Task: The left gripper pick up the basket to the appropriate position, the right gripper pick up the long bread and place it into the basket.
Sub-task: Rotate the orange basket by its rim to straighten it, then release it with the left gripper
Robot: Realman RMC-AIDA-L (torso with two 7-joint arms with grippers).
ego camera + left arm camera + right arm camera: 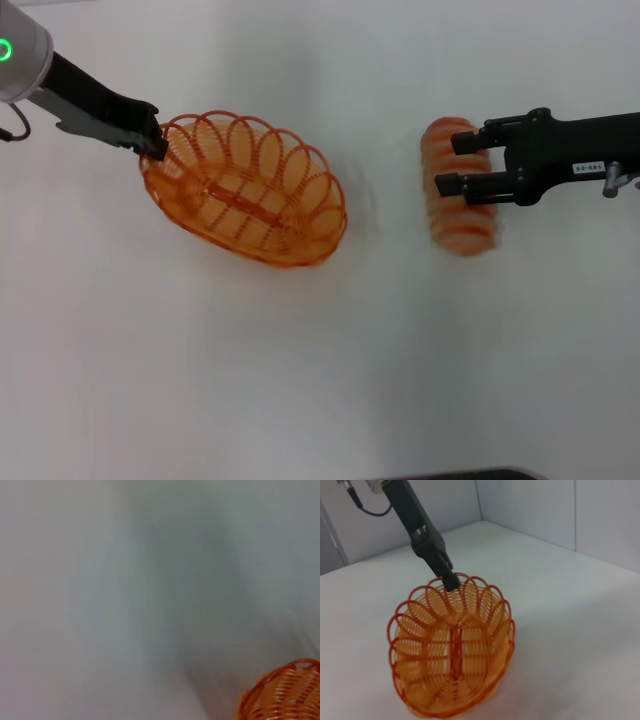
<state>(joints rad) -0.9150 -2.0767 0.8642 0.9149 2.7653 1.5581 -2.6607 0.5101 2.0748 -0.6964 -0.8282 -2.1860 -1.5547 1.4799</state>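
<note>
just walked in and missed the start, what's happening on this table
A two-armed robot is loading bread into a basket. The left gripper is shut on the rim of the orange basket, holding it at the robot's left. The right gripper has its fingers on either side of the long bread, which looks blurred. The bread is not in the basket yet, which is empty.

White table (pixel 300 380) carries basket (pixel 245 190), long bread (pixel 460 215).

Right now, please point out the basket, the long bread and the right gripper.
basket (pixel 300 160): head view, far looped rim.
long bread (pixel 462 228): head view, near ridged end.
right gripper (pixel 446 164): head view, between its fingertips, over the bread.
</note>
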